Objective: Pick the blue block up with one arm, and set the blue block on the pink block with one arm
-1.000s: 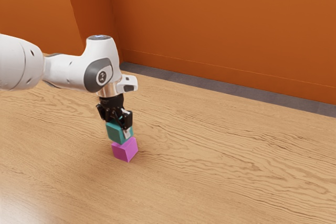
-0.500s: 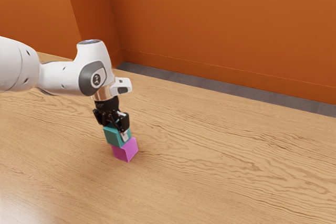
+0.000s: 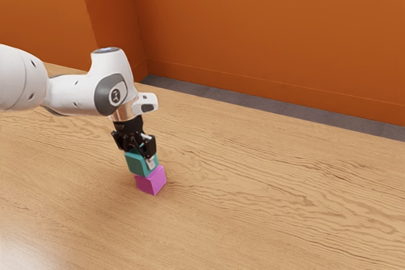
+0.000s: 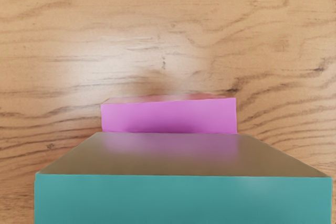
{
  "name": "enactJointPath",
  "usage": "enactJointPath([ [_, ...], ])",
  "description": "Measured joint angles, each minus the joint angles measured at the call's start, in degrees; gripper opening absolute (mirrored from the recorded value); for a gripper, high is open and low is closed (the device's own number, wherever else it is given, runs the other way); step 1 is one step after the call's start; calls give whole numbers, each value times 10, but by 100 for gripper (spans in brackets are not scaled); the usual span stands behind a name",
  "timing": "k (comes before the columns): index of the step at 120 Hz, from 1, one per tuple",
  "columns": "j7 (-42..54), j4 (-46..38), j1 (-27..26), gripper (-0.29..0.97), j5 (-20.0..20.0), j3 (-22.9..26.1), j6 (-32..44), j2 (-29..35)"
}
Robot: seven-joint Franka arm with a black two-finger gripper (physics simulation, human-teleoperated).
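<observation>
A teal-blue block (image 3: 138,163) rests on top of a pink block (image 3: 150,181) on the wooden table, offset toward the exterior view's left. My black gripper (image 3: 140,157) comes down from above and is shut on the blue block, fingers on two of its sides. In the wrist view the blue block (image 4: 181,182) sits large just under my hand, with part of the pink block (image 4: 168,116) showing beyond it.
The wooden table (image 3: 266,188) stretches wide around the two blocks. An orange wall (image 3: 266,30) with a grey floor strip stands behind the table, and a wall corner lies at the back left.
My hand has moved a little to the exterior view's left and down with the blue block over the last second; in the last half second almost nothing has shifted.
</observation>
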State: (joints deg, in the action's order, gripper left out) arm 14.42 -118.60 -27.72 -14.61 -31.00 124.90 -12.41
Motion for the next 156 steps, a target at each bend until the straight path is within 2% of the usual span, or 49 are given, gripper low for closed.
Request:
enactJointPath([
  [36, -2, -1, -9, 29, -21, 0, 9, -6],
  [95, -6, -4, -2, 30, -25, 0, 14, -6],
  [102, -6, -4, -4, 38, -26, 0, 15, -6],
  [125, 2, -3, -7, 52, -33, 0, 14, -6],
  [156, 10, -1, -8, 62, -35, -1, 13, 2],
])
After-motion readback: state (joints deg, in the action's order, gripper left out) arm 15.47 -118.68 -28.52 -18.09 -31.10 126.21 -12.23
